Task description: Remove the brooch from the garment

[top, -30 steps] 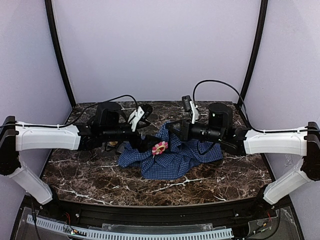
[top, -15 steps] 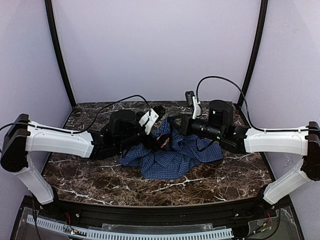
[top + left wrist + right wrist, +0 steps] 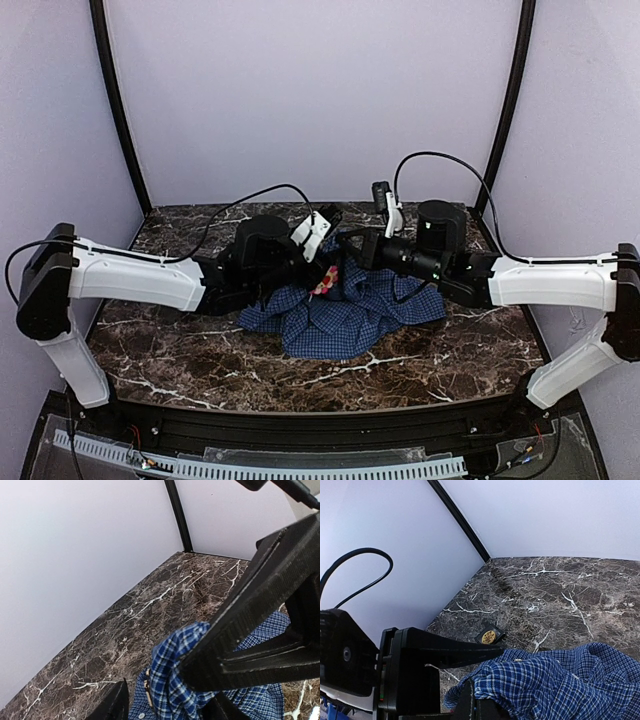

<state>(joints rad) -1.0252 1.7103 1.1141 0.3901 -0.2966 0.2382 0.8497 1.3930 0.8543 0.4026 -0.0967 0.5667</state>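
Note:
The blue checked garment (image 3: 340,320) lies crumpled mid-table. My right gripper (image 3: 347,262) is shut on a raised fold of it, seen at the bottom of the right wrist view (image 3: 480,707) with cloth (image 3: 560,680) bunched over it. The pink flower brooch (image 3: 323,283) peeks out just below that fold. My left gripper (image 3: 312,284) has reached in from the left and sits right at the brooch. In the left wrist view its fingertips (image 3: 119,706) stand either side of the lifted cloth (image 3: 172,680). The brooch is hidden there, so a grip on it does not show.
A small black square holding a gold disc (image 3: 489,636) lies on the marble table (image 3: 200,350) behind the garment, close to the left gripper's finger (image 3: 450,652). Lilac walls and black corner posts (image 3: 120,110) close in the back and sides.
The left arm has pushed right to the brooch and its jaws have narrowed around it. The right gripper has lifted its fold slightly toward the back.

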